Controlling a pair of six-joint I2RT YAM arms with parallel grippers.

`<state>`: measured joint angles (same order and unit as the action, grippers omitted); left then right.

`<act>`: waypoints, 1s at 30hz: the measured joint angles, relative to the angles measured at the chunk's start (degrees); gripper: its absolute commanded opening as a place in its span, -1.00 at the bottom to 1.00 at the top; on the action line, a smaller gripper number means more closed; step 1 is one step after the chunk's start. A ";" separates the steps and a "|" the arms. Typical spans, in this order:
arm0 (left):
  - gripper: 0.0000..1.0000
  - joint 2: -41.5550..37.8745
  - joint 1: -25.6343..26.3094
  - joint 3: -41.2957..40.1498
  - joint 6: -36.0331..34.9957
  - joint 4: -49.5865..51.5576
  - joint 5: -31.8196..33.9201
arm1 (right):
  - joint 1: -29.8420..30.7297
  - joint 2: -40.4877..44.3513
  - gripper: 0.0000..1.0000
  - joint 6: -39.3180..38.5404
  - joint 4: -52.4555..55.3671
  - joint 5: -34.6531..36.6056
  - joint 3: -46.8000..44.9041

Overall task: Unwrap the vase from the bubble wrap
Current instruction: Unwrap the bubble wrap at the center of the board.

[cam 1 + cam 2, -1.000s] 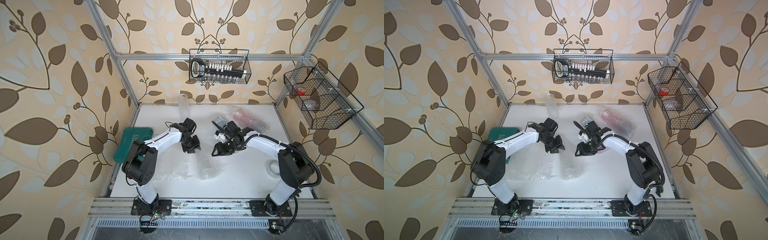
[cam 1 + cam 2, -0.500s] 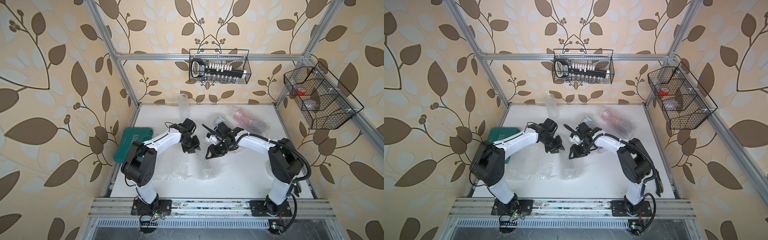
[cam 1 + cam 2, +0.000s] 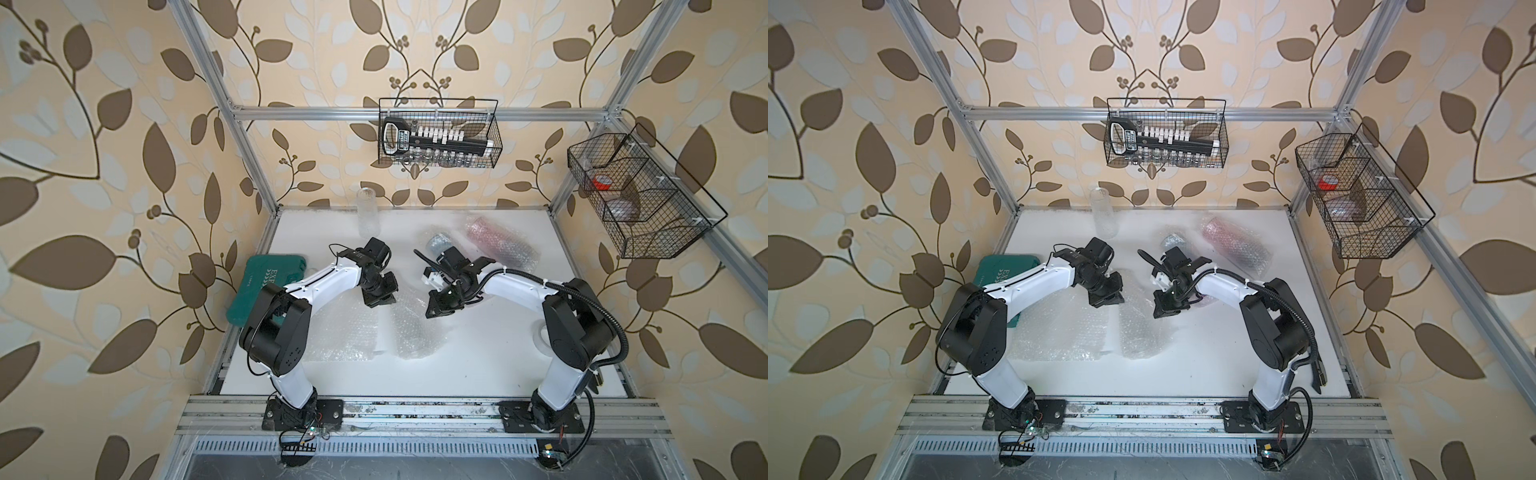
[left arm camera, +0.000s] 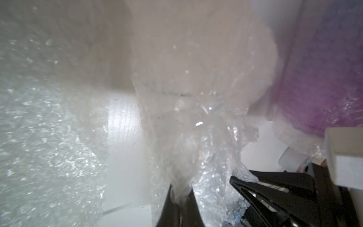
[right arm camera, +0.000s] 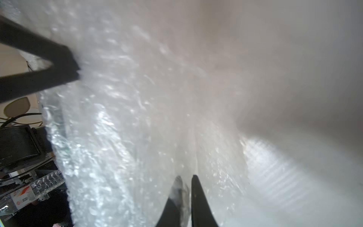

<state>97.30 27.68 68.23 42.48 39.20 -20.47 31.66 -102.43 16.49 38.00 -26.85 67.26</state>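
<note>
— Anything different from a second ago?
— Yes. Shut now on both sides. Gone from parted to clamped at the left hand (image 4: 181, 190), with a twisted tail of the bubble wrap (image 4: 186, 127) caught in it. Same at the right hand (image 5: 186, 180): narrowed from about half open to a pinch on a fold of that wrap.
— Lying where?
— Crumpled in the middle of the worktop (image 3: 478, 361), between the two hands and slightly nearer. Just left of it, a flat sheet (image 3: 343, 332) spread out loose.
— And the vase?
— Presumably inside that bundle. Possibly a faint glassy curve in the left wrist view, but too blurred to call.
— Meaning what for the job?
— Grips set on opposite sides, so probably ready for pulling apart to open the wrap. Nothing peeled back yet. Worth watching for thin film slipping or tearing rather than unrolling.
</note>
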 measured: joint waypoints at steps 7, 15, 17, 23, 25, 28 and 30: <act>-1.00 0.81 0.02 -2.05 -2.29 2.71 4.55 | -0.44 3.10 -1.00 -0.07 0.72 1.88 -2.78; -1.00 0.87 0.13 -2.99 -7.74 4.50 6.47 | -0.61 7.76 -0.65 -1.64 2.95 4.44 -5.35; -1.00 0.55 0.13 -3.43 -8.85 4.48 6.47 | -0.68 8.66 -0.39 -2.93 4.59 5.31 -5.49; -1.00 -0.72 0.15 -3.96 -10.73 4.90 5.27 | -0.74 11.34 0.69 -3.30 7.67 6.21 -1.31; -1.00 -1.44 0.15 -3.96 -10.88 4.76 4.22 | -0.61 11.26 0.71 -3.10 7.06 6.08 2.71; -1.00 -2.60 0.39 -3.96 -10.95 4.28 3.04 | -0.22 8.79 0.69 -3.10 5.84 5.81 9.22; -1.00 -2.95 0.52 -3.93 -10.95 4.09 2.67 | 0.37 5.27 0.63 -3.67 4.96 5.97 13.09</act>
<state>94.35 28.21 64.29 31.53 43.29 -17.80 32.03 -97.17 12.82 42.96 -20.88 80.36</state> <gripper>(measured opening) 0.046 0.837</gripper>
